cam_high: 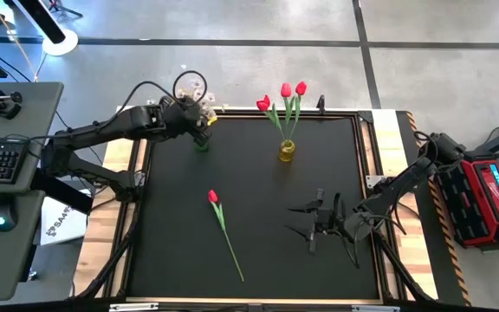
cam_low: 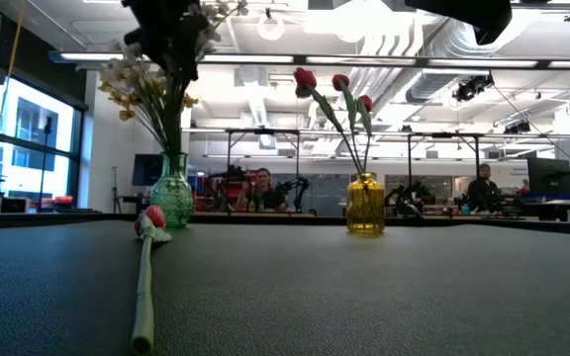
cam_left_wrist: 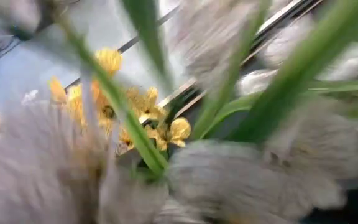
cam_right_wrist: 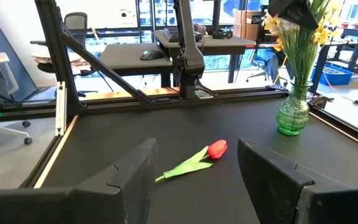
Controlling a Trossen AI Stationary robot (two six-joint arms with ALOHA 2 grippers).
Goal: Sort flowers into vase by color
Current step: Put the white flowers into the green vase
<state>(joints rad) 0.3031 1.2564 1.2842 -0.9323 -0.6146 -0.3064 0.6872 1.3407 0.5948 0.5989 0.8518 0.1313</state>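
Three tulips point(cam_high: 285, 94) are standing in the yellow vase point(cam_high: 286, 152); one tulip point(cam_high: 214, 198) is lying mid-table; left gripper point(cam_high: 199, 117) is over the green vase's point(cam_high: 201, 144) sprays, grip unclear; right gripper point(cam_high: 319, 221) is idling open

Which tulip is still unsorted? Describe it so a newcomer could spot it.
On the black mat, look toward the middle, in front of the two vases. A single red tulip lies flat there, its green stem running toward the mat's near edge. The other red tulips stand upright in the yellow vase; this one touches no vase.
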